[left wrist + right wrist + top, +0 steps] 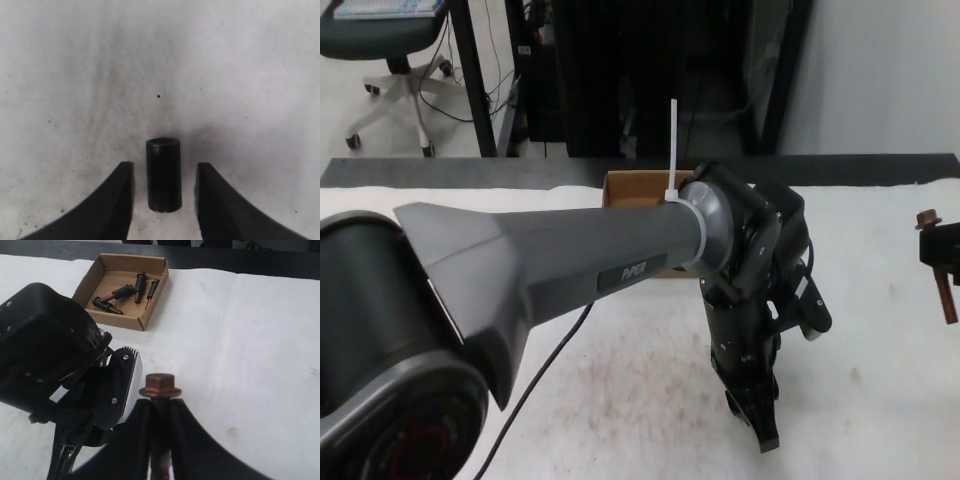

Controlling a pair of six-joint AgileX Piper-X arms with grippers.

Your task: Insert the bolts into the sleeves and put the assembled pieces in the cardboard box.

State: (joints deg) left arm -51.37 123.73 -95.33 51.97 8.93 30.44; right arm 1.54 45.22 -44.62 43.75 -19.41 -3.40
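Note:
A black sleeve (163,174) lies on the white cloth between the open fingers of my left gripper (164,200), one finger on each side and neither touching it. In the high view the left gripper (757,420) points down at the cloth near the front centre. My right gripper (161,412) is shut on the shank of a copper-coloured bolt (160,387), flanged hex head outermost. It hangs above the cloth at the right edge, the right gripper (938,245) holding the bolt (944,285). The cardboard box (120,320) holds several assembled pieces (122,291).
The left arm's thick link (550,260) crosses the high view and hides most of the cardboard box (630,190) behind it. The left arm's wrist housing (55,365) sits between the right gripper and the box. White cloth (880,380) covers the bench.

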